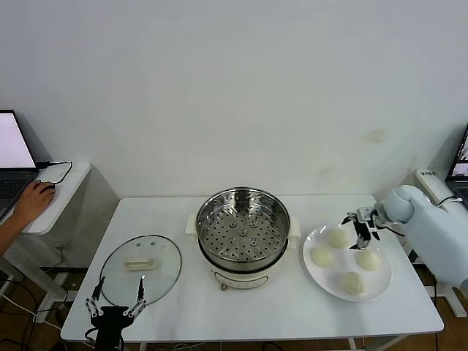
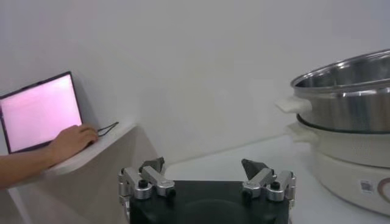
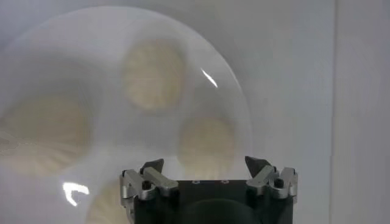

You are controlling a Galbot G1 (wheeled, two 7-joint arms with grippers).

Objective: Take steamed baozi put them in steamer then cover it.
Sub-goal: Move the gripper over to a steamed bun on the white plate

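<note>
- Four steamed baozi (image 1: pixel 338 237) are lying on a white plate (image 1: pixel 314 274) at the right of the desk (image 1: pixel 175 300), smooth cream domes spaced slightly apart.
- The steamer (image 1: pixel 243 227) is standing upright at the desk's centre, uncovered (its perforated floor is showing bare), shiny steel on a cream base.
- The cover (image 1: pixel 140 269) is lying flat at the left, handle up.

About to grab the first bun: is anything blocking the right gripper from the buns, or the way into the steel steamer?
Nothing visible. The open right gripper hovers over the round cream-white buns; the shiny steel steamer stands uncovered.
</note>
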